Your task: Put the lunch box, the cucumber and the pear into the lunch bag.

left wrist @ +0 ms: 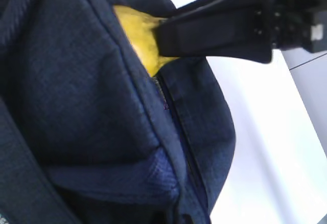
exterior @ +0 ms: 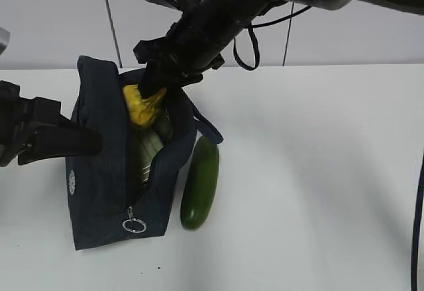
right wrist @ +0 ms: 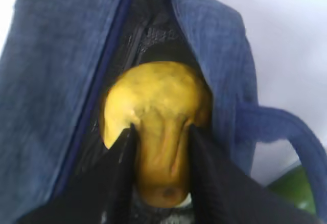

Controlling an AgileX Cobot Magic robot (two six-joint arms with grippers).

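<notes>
The navy lunch bag (exterior: 99, 172) lies on the white table with its zipper open. My right gripper (exterior: 156, 89) reaches across from the right and is shut on the neck of the yellow pear (exterior: 140, 107), holding it in the bag's far opening; the right wrist view shows the fingers (right wrist: 120, 152) on either side of the pear (right wrist: 158, 101). The pale green lunch box (exterior: 149, 146) lies inside the bag below the pear. The cucumber (exterior: 200, 182) lies on the table beside the bag's right wall. My left gripper (exterior: 89, 142) holds the bag's left wall; its jaws are shut.
The bag's ring pull (exterior: 134, 225) sits at the near end of the zipper. The padded handle (exterior: 209, 128) loops out on the right, just above the cucumber. White table stretches to the right and front; a wall stands behind.
</notes>
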